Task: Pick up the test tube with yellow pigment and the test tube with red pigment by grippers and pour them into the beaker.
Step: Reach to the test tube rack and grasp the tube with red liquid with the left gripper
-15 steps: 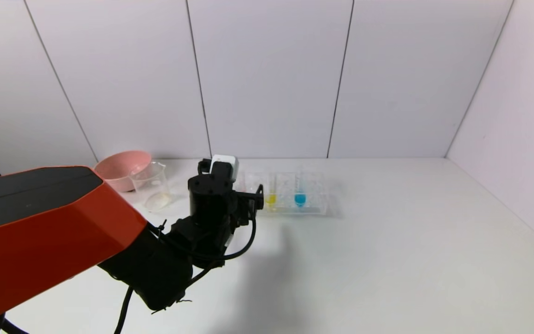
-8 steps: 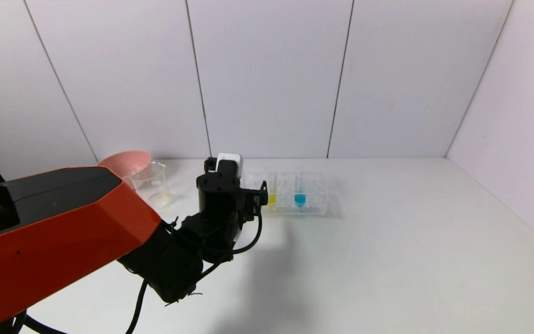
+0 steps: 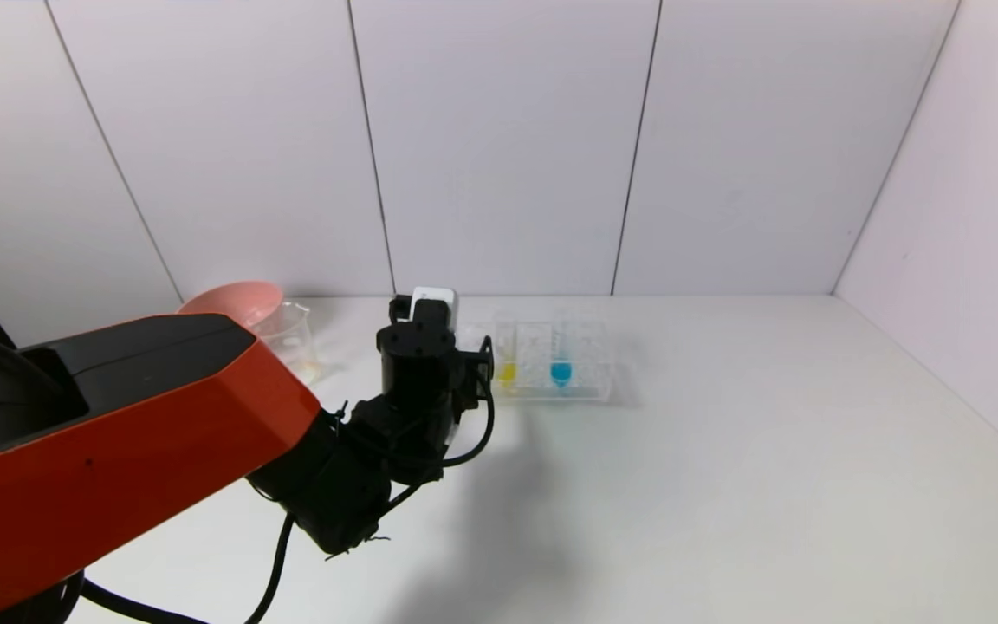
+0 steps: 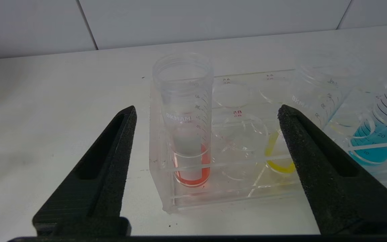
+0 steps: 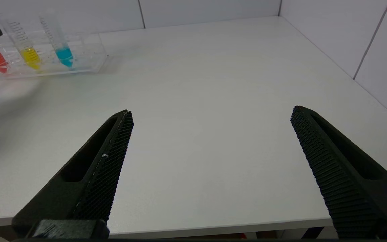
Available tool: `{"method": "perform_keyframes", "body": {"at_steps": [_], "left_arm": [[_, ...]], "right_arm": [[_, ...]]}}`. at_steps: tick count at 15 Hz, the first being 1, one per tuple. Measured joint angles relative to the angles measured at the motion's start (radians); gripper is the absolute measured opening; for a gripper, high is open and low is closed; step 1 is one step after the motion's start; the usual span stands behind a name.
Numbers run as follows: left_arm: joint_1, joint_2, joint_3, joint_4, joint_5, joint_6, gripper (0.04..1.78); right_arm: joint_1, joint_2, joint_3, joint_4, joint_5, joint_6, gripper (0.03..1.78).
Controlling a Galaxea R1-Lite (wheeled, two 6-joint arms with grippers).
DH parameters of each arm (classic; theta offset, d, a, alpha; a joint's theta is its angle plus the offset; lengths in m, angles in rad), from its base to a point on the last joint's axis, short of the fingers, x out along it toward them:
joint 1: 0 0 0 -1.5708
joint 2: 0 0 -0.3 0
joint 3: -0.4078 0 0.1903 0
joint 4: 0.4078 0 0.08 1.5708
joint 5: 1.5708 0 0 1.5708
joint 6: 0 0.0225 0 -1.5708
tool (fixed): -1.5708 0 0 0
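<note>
Left wrist view: left gripper (image 4: pixel 207 112), fingers spread wide, faces the clear rack (image 4: pixel 166 188); the test tube with red pigment (image 4: pixel 186 134) stands upright between the fingers, untouched, with the test tube with yellow pigment (image 4: pixel 282 158) beside it. Head view: beaker (image 3: pixel 291 338) beside pink bowl (image 3: pixel 226 299). Right gripper (image 5: pixel 210 116), fingers apart, hangs over the table (image 5: pixel 213 84).

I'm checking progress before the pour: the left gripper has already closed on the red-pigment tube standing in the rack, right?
Not quite. The left gripper is open: in the left wrist view its fingers stand wide apart on either side of the test tube with red pigment, touching nothing. The tube does stand upright in the rack.
</note>
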State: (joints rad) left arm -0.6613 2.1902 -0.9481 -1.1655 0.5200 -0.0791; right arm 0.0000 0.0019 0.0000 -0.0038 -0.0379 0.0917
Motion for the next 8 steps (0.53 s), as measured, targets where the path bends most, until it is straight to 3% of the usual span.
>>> {"method": "perform_keyframes", "body": {"at_steps": [5,8], "left_arm": [[0.002,0.003,-0.001,0.000,0.005,0.000,0.52],[0.000,0.001,-0.006,0.002,0.003,0.000,0.41]], "right_arm": [[0.000,0.000,0.000,0.000,0.000,0.000,1.71],[0.000,0.000,0.000,0.000,0.000,0.000,1.71]]}}
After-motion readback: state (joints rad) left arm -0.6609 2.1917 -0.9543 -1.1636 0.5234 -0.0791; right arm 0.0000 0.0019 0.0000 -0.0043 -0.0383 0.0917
